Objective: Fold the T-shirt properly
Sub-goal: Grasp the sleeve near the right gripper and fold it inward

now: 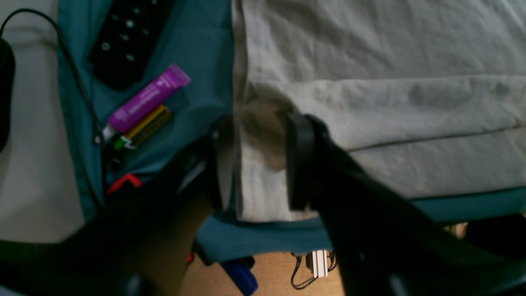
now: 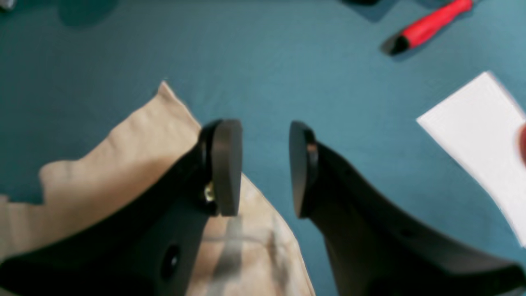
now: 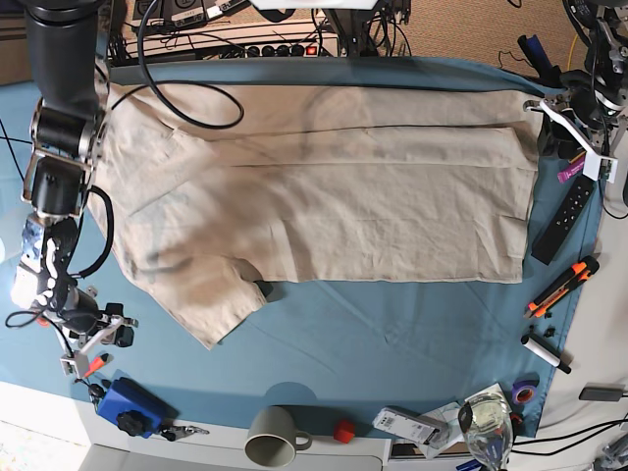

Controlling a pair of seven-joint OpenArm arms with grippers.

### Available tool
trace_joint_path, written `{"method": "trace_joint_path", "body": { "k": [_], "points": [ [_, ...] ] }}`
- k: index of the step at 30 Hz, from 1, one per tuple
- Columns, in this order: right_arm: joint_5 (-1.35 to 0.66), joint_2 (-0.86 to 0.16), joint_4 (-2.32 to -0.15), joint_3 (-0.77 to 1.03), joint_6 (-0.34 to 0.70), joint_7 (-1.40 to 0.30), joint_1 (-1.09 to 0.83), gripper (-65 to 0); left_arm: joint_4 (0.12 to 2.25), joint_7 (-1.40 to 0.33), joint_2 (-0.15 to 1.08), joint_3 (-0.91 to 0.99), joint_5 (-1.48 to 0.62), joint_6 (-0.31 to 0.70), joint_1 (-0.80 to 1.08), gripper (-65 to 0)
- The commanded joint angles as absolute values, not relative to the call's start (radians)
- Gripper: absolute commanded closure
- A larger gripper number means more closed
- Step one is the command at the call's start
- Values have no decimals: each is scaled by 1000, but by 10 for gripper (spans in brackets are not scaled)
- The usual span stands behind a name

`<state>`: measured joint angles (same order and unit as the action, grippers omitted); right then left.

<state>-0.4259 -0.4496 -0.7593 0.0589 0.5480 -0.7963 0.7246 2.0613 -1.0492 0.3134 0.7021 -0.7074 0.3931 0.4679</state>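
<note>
From here I see the T-shirt (image 3: 324, 186) spread flat across the blue-clothed worktop (image 3: 392, 334). My left claw (image 1: 259, 162) sits parted, straddling the shirt's folded edge at 3 o'clock. Right claw (image 2: 265, 168) hangs apart, gripping nothing, sleeve tip underneath at 8 o'clock.

Left black two-finger gripper (image 1: 257, 162): jaws parted, angled downward. Right black two-finger gripper (image 2: 265, 168): jaws parted, angled downward.
</note>
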Motion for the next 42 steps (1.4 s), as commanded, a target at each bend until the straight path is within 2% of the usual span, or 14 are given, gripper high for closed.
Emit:
{"method": "trace_joint_path", "body": {
  "k": [1,8,10,14,20,32,34,37,42],
  "points": [
    [-440,-454,-749,60,558,-764,769,-194,2079,-1031,327,710,-719,391,468,-219],
    [-432,-441,-725,61,556,-757,759,-195,2079,-1035,324,710,-718,390,468,-219],
    [-414,-440,-725,60,545,-709,752,-195,2079,-1035,324,710,-718,390,468,-219],
    [-281,-423,-724,60,370,-657,733,-195,2079,-1031,310,710,-720,390,464,-219],
    [-227,-387,-724,60,440,-653,663,-195,2079,-1031,293,710,-741,387,463,-219],
    [-224,-377,-725,60,439,-775,543,-194,2079,-1027,285,710,-741,387,462,-219],
    [-233,-377,-725,60,439,-810,522,-156,2079,-1028,285,710,-741,387,462,-219],
    [-277,-380,-726,60,438,-912,515,0,2079,-1026,285,710,-742,387,462,-219],
    [-304,-392,-772,60,441,-990,515,0,2079,-1021,284,710,-764,387,459,-219]
  ]
}}
